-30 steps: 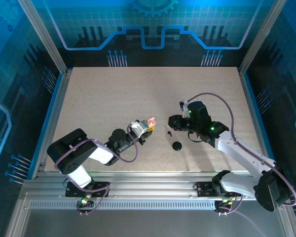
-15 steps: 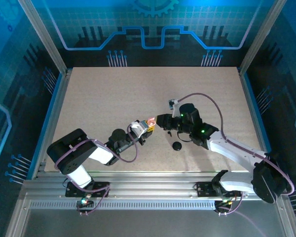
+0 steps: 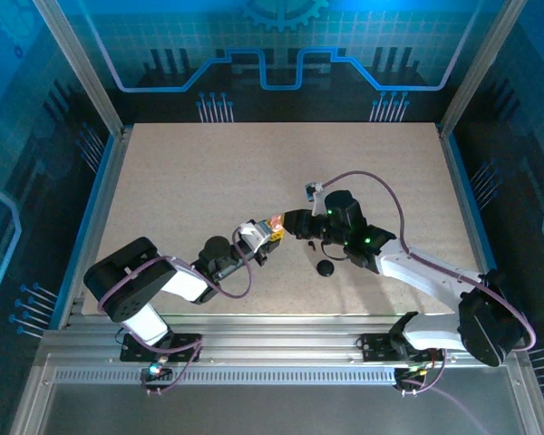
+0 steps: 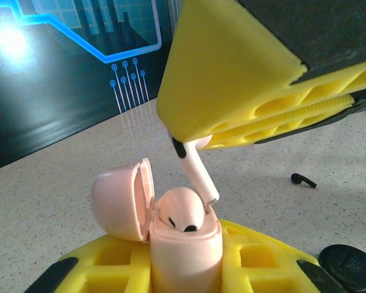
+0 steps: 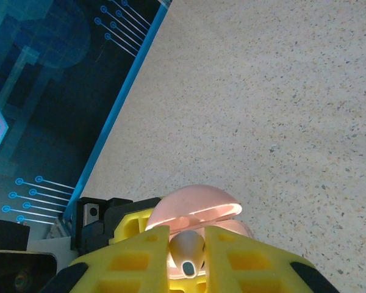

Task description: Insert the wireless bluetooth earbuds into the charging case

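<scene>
Over the table (image 3: pixel 181 181) the left claw (image 3: pixel 271 230) clamps the open pink case (image 4: pixel 186 244) upright so the pale earbud (image 4: pixel 196 169), pinched in the right claw (image 3: pixel 294 223) at its 12 o'clock, can drop straight in.

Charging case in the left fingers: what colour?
The small open plastic charging case is pale pink, lid and body; the left wrist view shows it best.

You will find no text, label, brand or number to read anywhere here, the backdrop panels (image 3: pixel 272 45) included.
</scene>
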Tool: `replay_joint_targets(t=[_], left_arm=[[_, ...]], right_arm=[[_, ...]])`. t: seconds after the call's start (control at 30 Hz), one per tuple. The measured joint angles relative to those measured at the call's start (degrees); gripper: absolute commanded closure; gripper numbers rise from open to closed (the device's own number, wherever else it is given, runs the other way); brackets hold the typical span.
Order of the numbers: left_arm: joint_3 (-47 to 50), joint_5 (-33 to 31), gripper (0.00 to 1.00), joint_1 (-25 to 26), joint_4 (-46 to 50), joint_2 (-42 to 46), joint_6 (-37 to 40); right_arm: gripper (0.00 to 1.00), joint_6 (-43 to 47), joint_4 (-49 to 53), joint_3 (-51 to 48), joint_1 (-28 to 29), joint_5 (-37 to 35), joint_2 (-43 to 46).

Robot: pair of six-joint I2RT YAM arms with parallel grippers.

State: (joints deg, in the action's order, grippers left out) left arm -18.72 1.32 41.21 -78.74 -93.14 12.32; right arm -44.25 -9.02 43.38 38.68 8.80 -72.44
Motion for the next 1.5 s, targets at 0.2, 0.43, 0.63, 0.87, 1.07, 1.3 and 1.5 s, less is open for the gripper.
replay_joint_targets(t=[0.2, 0.43, 0.63, 0.87, 1.07, 1.3, 1.5], left_arm=[[0.00, 0.00, 0.86, 0.00, 0.00, 0.22, 0.02], [0.00, 0.00, 0.86, 0.00, 0.00, 0.90, -0.02], [0.00, -0.02, 0.86, 0.00, 0.09, 1.73, -0.28], [0.00, -0.04, 0.86, 0.00, 0.24, 1.95, -0.35], [0.00, -0.04, 0.86, 0.00, 0.48, 2.01, -0.35], [0.00, -0.04, 0.86, 0.00, 0.52, 2.08, -0.35], [0.00, -0.22, 0.86, 0.00, 0.44, 2.69, -0.37]], right_arm=[[0.80, -1.27, -1.31, -0.39, 0.02, -1.31, 0.00], [0.81, -2.34, -3.10, -1.07, 0.04, -2.27, -0.11], [0.81, -2.75, -3.91, -1.40, 0.11, -2.29, -0.79], [0.81, -2.95, -4.33, -1.44, 0.28, -2.16, -0.81], [0.81, -2.95, -5.01, -2.08, 0.28, -1.70, -0.63], [0.81, -2.95, -6.97, -3.74, 0.26, -1.36, 0.37], [0.81, -3.39, -8.98, -5.40, 0.28, -0.59, 1.14]])
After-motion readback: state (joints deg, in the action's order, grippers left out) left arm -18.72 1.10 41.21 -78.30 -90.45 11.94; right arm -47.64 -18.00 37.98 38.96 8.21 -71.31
